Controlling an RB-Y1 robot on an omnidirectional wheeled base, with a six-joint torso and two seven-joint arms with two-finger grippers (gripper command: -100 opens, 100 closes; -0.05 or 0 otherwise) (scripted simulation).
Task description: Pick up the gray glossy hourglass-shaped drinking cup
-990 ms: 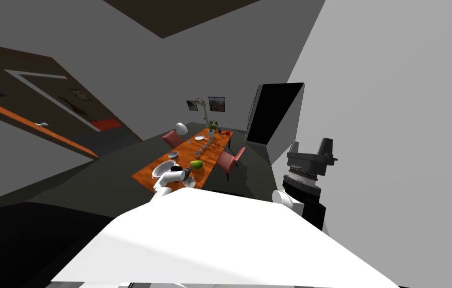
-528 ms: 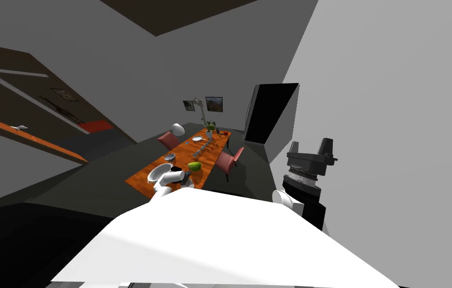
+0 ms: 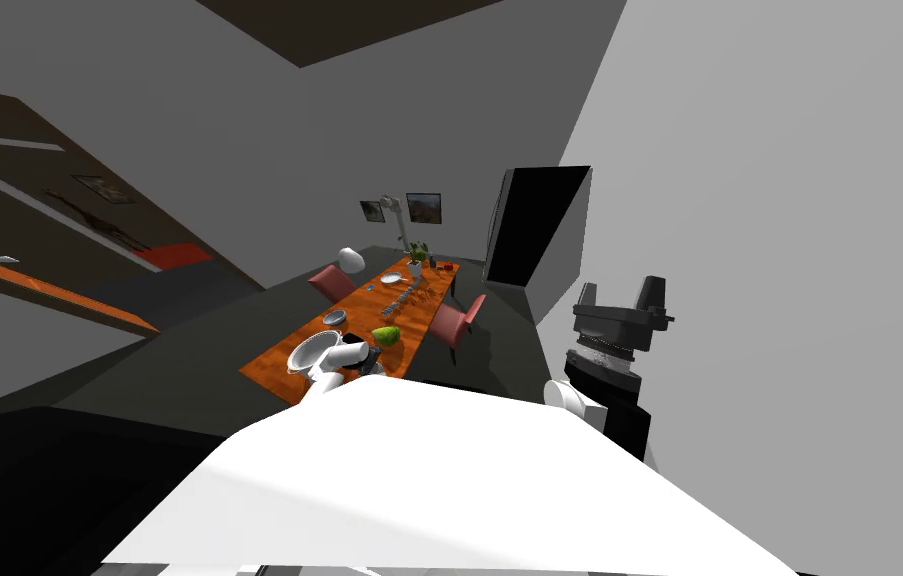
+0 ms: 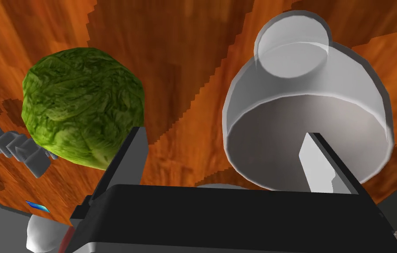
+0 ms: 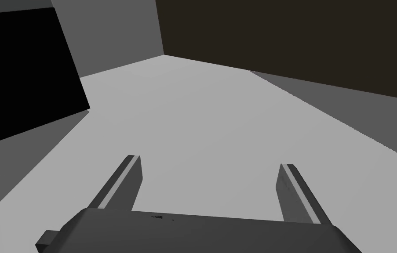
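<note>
The cup (image 4: pixel 307 110) is pale gray and glossy. Its wide open mouth is turned toward my left gripper (image 4: pixel 223 135), with a narrower round end beyond. It sits near the green lettuce head (image 4: pixel 83 107), apart from it.
</note>
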